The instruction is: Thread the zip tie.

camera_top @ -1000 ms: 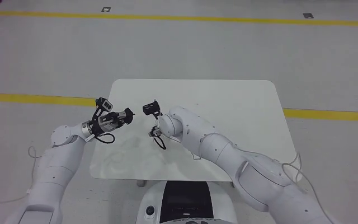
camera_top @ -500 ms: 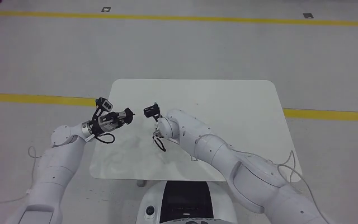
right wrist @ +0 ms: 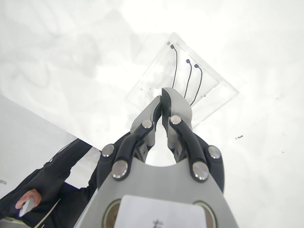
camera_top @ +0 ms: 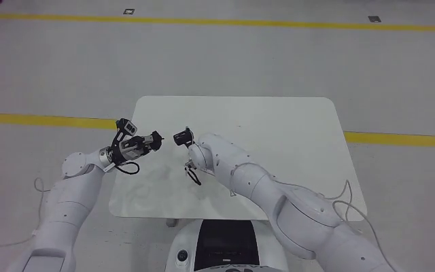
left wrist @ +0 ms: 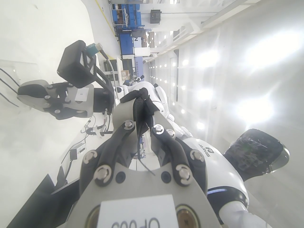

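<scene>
My left gripper [left wrist: 142,100] is shut on a black zip tie [left wrist: 140,112], whose thin tail [left wrist: 146,166] trails back between the fingers. In the top view the left gripper [camera_top: 156,139] hovers over the table's left part and points at the right arm's wrist [camera_top: 190,154]. My right gripper [right wrist: 161,106] is shut, with nothing visible between its pads. It points down at a clear tray [right wrist: 228,87] holding three loose black zip ties [right wrist: 188,77]. From the left wrist, the right gripper [left wrist: 22,93] hangs a short way ahead, above the tray.
The white table [camera_top: 272,115] carries both arms' work area, and its surface stretches bare to the right. In the right wrist view the table's edge [right wrist: 47,125] runs close behind the gripper.
The right arm's wrist has shifted slightly toward the table's near side and its elbow has swung left. The left arm has kept still with the zip tie.
</scene>
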Robot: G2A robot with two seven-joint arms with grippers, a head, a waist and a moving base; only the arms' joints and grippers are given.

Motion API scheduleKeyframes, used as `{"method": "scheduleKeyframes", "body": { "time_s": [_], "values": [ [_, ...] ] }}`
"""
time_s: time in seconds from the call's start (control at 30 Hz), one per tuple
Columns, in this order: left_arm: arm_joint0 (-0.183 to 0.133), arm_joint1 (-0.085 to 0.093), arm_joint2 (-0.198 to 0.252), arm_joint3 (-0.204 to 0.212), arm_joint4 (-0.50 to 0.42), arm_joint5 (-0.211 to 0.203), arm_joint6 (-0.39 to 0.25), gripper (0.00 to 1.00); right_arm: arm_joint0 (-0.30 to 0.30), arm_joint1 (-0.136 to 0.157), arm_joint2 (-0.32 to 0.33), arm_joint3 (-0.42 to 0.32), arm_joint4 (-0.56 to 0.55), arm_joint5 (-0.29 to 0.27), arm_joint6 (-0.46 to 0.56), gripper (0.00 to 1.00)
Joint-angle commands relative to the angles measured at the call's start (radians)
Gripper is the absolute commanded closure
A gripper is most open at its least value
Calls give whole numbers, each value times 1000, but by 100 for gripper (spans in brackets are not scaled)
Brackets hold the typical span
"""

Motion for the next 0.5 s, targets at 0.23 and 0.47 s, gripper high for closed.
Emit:
{"method": "scheduleKeyframes", "body": {
  "time_s": [0.23,0.47],
  "values": [
    [0,0,0,0,0,0,0,100,6,-20,1,43,-16,-44,45,100],
    [0,0,0,0,0,0,0,100,10,-30,3,64,-30,-70,84,100]
  ]
}}
